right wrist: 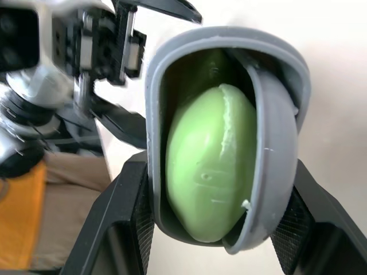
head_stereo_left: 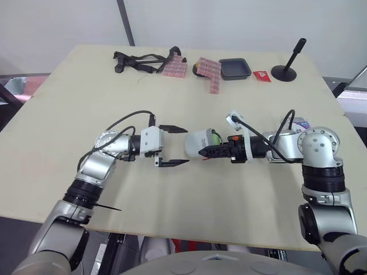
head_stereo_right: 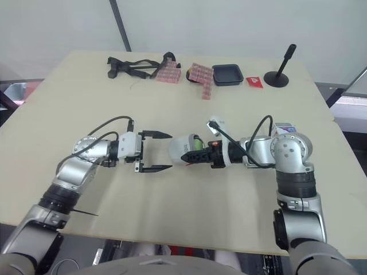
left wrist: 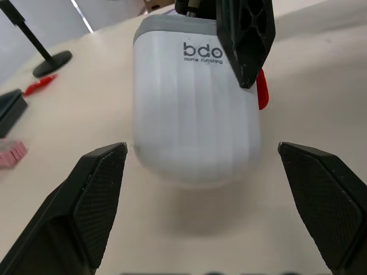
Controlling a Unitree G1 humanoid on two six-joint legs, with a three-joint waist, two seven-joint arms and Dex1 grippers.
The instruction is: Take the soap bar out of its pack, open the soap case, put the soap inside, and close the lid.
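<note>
Tabletop (head_stereo_left: 69, 103) of pale, matt beige board fills the scene, with a plain light-grey wall (head_stereo_left: 229, 23) behind it. Along the far edge, from left to right, lie a tangle of black straps (head_stereo_left: 137, 62), two pink patterned packs (head_stereo_left: 175, 67), a shallow black tray (head_stereo_left: 234, 68) with rounded corners, a small red packet (head_stereo_left: 261, 75), and a black stand (head_stereo_left: 285, 71) with a round base and a tilted stick.

Nearer, the left gripper (head_stereo_left: 184, 146) lies low over the table. Its two black, finely ribbed fingers (left wrist: 97, 195) are spread wide with nothing between them, pointing at the soap case (head_stereo_left: 196, 144) just beside their tips.

The case is a rounded tub of smooth white plastic with faint vertical ribs, a grey rim and the print "bdo Home Furnishing". It is held on its side above the table's middle, closed end toward the left gripper.

The right gripper (head_stereo_left: 207, 151) is clamped on the case at its open end, one finger on each side. Inside sits the soap (right wrist: 209, 166), a smooth, pale green oval bar with a raised seam. The grey lid (right wrist: 275, 149) stands ajar beside it, so the mouth is uncovered. A small white-and-purple box (head_stereo_left: 300, 122) lies behind the right arm.
</note>
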